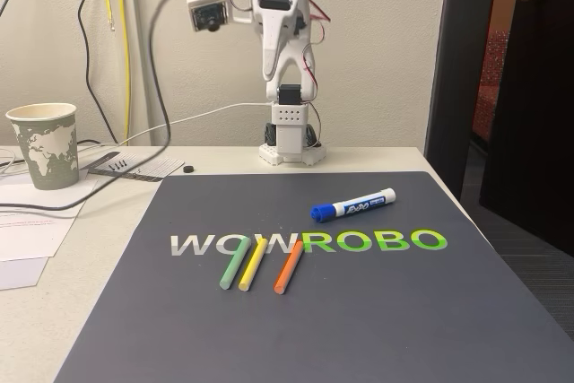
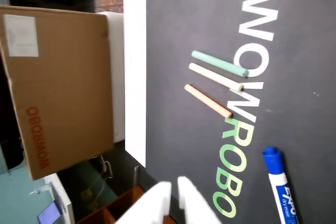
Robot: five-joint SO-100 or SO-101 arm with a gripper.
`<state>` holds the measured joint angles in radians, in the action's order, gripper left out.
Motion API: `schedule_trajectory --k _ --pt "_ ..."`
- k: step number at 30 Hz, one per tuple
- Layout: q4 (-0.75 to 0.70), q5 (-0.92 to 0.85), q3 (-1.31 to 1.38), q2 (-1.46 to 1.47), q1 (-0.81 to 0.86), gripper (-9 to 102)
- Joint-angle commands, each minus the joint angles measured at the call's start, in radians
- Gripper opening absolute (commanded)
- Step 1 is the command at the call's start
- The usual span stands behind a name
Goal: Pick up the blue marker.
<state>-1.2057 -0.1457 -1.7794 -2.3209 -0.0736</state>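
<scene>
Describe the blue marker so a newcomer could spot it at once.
Find the dark mat printed WOWROBO on the table. Just beyond the green ROBO letters lies the blue marker, nearer the arm's base than the three thin sticks. It is thicker than them, white-barrelled, with a blue cap and label.

A white table (image 1: pixel 108 248) carries a dark WOWROBO mat (image 1: pixel 359 311), a paper cup (image 1: pixel 45 145), loose papers (image 1: pixel 27 230) and cables (image 1: pixel 54 195); the arm's base (image 1: pixel 289 145) stands at its back edge.
</scene>
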Motion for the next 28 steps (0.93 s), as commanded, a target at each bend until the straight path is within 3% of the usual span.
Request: schedule_trajectory --k 1,11,28 --pt "0.087 0.006 -0.081 -0.097 0.021 0" --pt "0.376 0.023 -0.469 -0.402 0.040 0" --pt "0.520 0.054 -0.732 -0.632 0.046 0"
